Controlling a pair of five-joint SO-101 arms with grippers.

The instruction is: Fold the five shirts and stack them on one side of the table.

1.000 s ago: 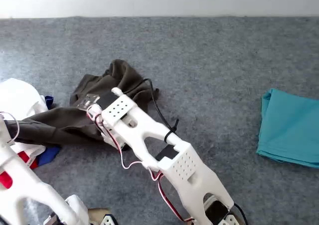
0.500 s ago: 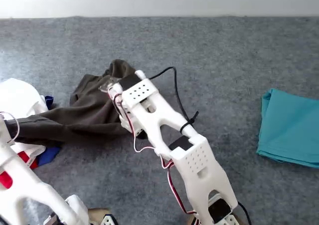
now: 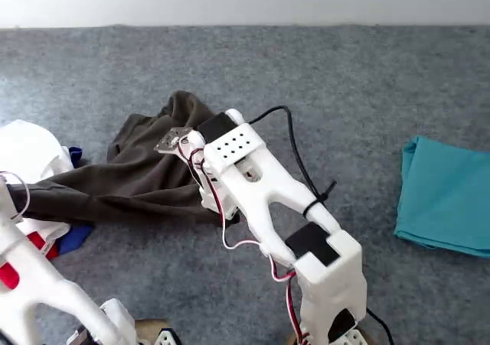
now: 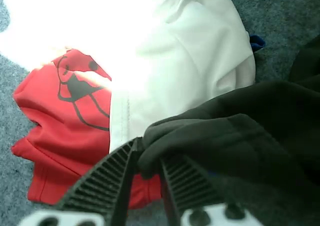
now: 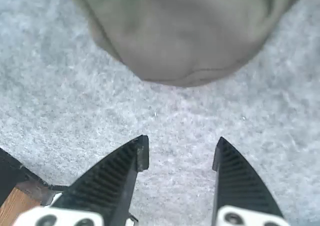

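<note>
The left gripper (image 4: 146,158) is clamped on a fold of the dark brown shirt (image 3: 142,178); the right gripper (image 5: 180,153) hangs spread apart over the grey table (image 3: 344,92) beside it.

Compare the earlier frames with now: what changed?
The right arm swung across the brown shirt toward the teal shirt; the right gripper is open, holding nothing. Unchanged: the left gripper stays clamped on the brown shirt; the teal shirt and the white-and-red pile lie as before.
</note>
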